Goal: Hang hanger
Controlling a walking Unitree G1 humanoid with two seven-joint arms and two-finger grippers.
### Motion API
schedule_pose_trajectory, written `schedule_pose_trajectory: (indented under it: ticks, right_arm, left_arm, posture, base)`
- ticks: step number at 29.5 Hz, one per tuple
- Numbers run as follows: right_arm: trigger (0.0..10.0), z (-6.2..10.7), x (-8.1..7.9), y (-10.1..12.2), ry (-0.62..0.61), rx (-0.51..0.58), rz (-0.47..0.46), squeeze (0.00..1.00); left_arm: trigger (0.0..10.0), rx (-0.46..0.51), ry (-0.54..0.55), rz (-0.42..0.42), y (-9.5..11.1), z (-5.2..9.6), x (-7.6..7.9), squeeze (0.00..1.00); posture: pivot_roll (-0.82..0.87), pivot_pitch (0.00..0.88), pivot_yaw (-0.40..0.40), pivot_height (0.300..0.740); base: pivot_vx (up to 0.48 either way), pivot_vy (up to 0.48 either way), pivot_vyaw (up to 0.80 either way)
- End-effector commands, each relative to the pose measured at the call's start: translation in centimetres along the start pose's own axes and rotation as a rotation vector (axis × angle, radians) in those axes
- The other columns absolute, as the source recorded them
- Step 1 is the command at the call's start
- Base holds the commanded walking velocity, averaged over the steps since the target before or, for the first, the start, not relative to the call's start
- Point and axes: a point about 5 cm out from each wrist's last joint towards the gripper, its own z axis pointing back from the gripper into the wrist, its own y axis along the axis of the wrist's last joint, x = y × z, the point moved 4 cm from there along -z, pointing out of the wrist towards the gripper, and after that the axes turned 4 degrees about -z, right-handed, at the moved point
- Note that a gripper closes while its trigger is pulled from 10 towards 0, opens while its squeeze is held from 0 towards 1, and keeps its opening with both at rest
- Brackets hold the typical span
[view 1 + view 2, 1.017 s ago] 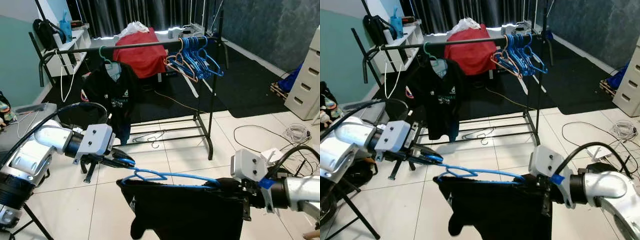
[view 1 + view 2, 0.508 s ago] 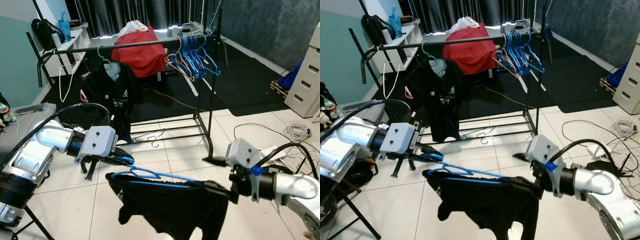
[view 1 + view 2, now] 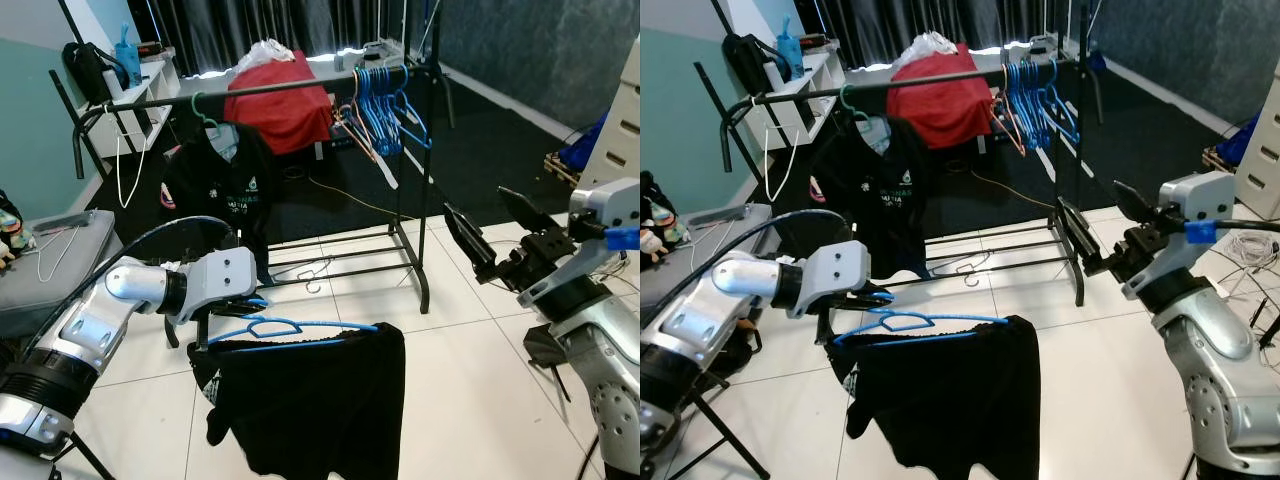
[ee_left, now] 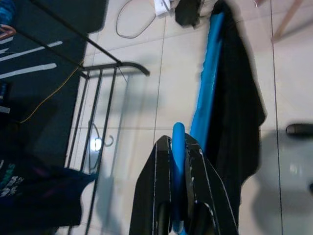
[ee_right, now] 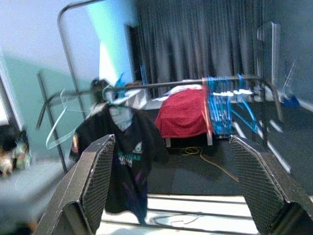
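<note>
A blue hanger (image 3: 290,331) carrying a black garment (image 3: 300,400) hangs low over the tiled floor. My left gripper (image 3: 248,302) is shut on the hanger's hook (image 4: 178,161). My right gripper (image 3: 490,230) is open and empty, raised to the right of the garment and apart from it, with its fingers (image 5: 95,181) spread wide. Behind stands a black clothes rail (image 3: 260,90) holding a black shirt on a green hanger (image 3: 215,180) and several blue hangers (image 3: 385,105), with a red cloth beyond it.
A loose wire hanger (image 3: 300,275) lies on the floor under the rack. Cables (image 3: 590,262) trail on the tiles at right, near white drawers (image 3: 615,130). A grey cushion (image 3: 50,260) sits at left. A shelf with a dark bag (image 3: 85,65) stands at back left.
My right gripper let go of the hanger's right end, opened and rose away to the right. The garment now hangs from my left gripper alone, swung left and lower.
</note>
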Motion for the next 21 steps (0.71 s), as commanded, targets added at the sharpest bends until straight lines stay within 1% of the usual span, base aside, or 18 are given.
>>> schedule_pose_trajectory:
  ticks: [1, 2, 3, 4, 5, 6, 7, 8, 9, 10, 13, 14, 16, 17, 18, 19, 20, 21]
  right_arm:
    - [10.0, 0.4, -0.4, -3.5, -0.086, -0.104, -0.002, 0.0]
    - [10.0, 0.4, -0.4, -3.5, -0.086, -0.104, -0.002, 0.0]
    - [10.0, 0.6, -0.6, -5.2, -0.12, -0.157, -0.009, 0.0]
    - [10.0, 0.8, -0.7, -6.1, -0.138, -0.188, -0.016, 0.0]
    - [10.0, 0.8, -0.7, -6.1, -0.138, -0.188, -0.016, 0.0]
    - [10.0, 0.7, -1.6, -7.0, -0.148, -0.2, -0.082, 0.0]
    - [10.0, 0.6, -1.9, -7.1, -0.144, -0.197, -0.102, 0.0]
    - [10.0, 0.6, -1.9, -7.1, -0.144, -0.197, -0.102, 0.0]
    - [10.0, 0.4, -2.2, -7.0, -0.141, -0.189, -0.122, 0.0]
    - [10.0, 0.4, -2.2, -7.0, -0.141, -0.189, -0.122, 0.0]
    - [10.0, 0.1, -2.4, -6.8, -0.159, -0.172, -0.14, 0.0]
    - [10.0, 0.1, -2.4, -6.8, -0.159, -0.172, -0.14, 0.0]
    - [10.0, -0.5, -1.3, -6.0, -0.212, -0.12, -0.155, 0.0]
    - [10.0, -0.5, -1.3, -6.0, -0.212, -0.12, -0.155, 0.0]
    - [10.0, -0.7, -0.9, -5.5, -0.236, -0.09, -0.16, 0.0]
    - [10.0, -0.7, -0.9, -5.5, -0.236, -0.09, -0.16, 0.0]
    - [10.0, -1.0, -0.3, -4.9, -0.26, -0.062, -0.15, 0.0]
    - [10.0, -1.0, -0.3, -4.9, -0.26, -0.062, -0.15, 0.0]
  left_arm:
    - [0.0, 0.045, 0.217, 0.156, 0.2, 0.2, -2.0, 0.0]
    - [0.0, 0.045, 0.217, 0.156, 0.2, 0.2, -2.0, 0.0]
    - [0.0, 0.078, 0.275, 0.233, 0.4, 0.0, -2.3, 0.0]
    - [0.0, 0.1, 0.308, 0.283, 0.6, -0.2, -2.3, 0.0]
    - [0.0, 0.1, 0.308, 0.283, 0.6, -0.2, -2.3, 0.0]
    - [10.0, 0.157, 0.408, 0.393, 1.6, -0.5, -3.0, 0.0]
    - [10.0, 0.176, 0.437, 0.427, 2.0, -0.6, -3.2, 0.0]
    - [10.0, 0.176, 0.437, 0.427, 2.0, -0.6, -3.2, 0.0]
    - [10.0, 0.195, 0.469, 0.466, 2.4, -0.7, -3.3, 0.0]
    - [10.0, 0.195, 0.469, 0.466, 2.4, -0.7, -3.3, 0.0]
    - [10.0, 0.214, 0.52, 0.487, 3.3, -0.8, -3.4, 0.0]
    - [10.0, 0.214, 0.52, 0.487, 3.3, -0.8, -3.4, 0.0]
    - [10.0, 0.25, 0.535, 0.451, 4.7, -1.3, -2.8, 0.0]
    - [10.0, 0.25, 0.535, 0.451, 4.7, -1.3, -2.8, 0.0]
    - [10.0, 0.257, 0.537, 0.438, 5.2, -1.5, -2.3, 0.0]
    - [10.0, 0.257, 0.537, 0.438, 5.2, -1.5, -2.3, 0.0]
    - [10.0, 0.25, 0.528, 0.423, 5.4, -1.8, -1.7, 0.0]
    - [10.0, 0.25, 0.528, 0.423, 5.4, -1.8, -1.7, 0.0]
  posture:
    - [-0.21, 0.0, 0.132, 0.74]
    - [-0.21, 0.0, 0.132, 0.74]
    - [-0.21, 0.0, 0.132, 0.74]
    - [-0.21, 0.0, 0.133, 0.74]
    - [-0.21, 0.0, 0.133, 0.74]
    - [-0.2, 0.0, 0.131, 0.74]
    - [-0.19, 0.0, 0.128, 0.74]
    - [-0.19, 0.0, 0.128, 0.74]
    - [-0.19, 0.0, 0.128, 0.74]
    - [-0.19, 0.0, 0.128, 0.74]
    - [-0.18, 0.0, 0.127, 0.74]
    - [-0.18, 0.0, 0.127, 0.74]
    - [-0.17, 0.0, 0.129, 0.74]
    - [-0.17, 0.0, 0.129, 0.74]
    - [-0.17, 0.0, 0.128, 0.74]
    - [-0.17, 0.0, 0.128, 0.74]
    - [-0.17, 0.0, 0.129, 0.74]
    - [-0.17, 0.0, 0.129, 0.74]
  base:
    - [0.0, 0.0, 0.0]
    - [0.0, 0.0, 0.0]
    - [0.0, 0.0, 0.0]
    - [0.0, 0.0, 0.0]
    - [0.0, 0.0, 0.0]
    - [0.0, 0.0, 0.0]
    - [0.0, 0.0, 0.0]
    - [0.0, 0.0, 0.0]
    - [0.0, 0.0, 0.0]
    - [0.0, 0.0, 0.0]
    - [0.0, 0.0, 0.0]
    - [0.0, 0.0, 0.0]
    - [0.0, 0.0, 0.0]
    - [0.0, 0.0, 0.0]
    - [0.0, 0.0, 0.0]
    - [0.0, 0.0, 0.0]
    - [0.0, 0.0, 0.0]
    - [0.0, 0.0, 0.0]
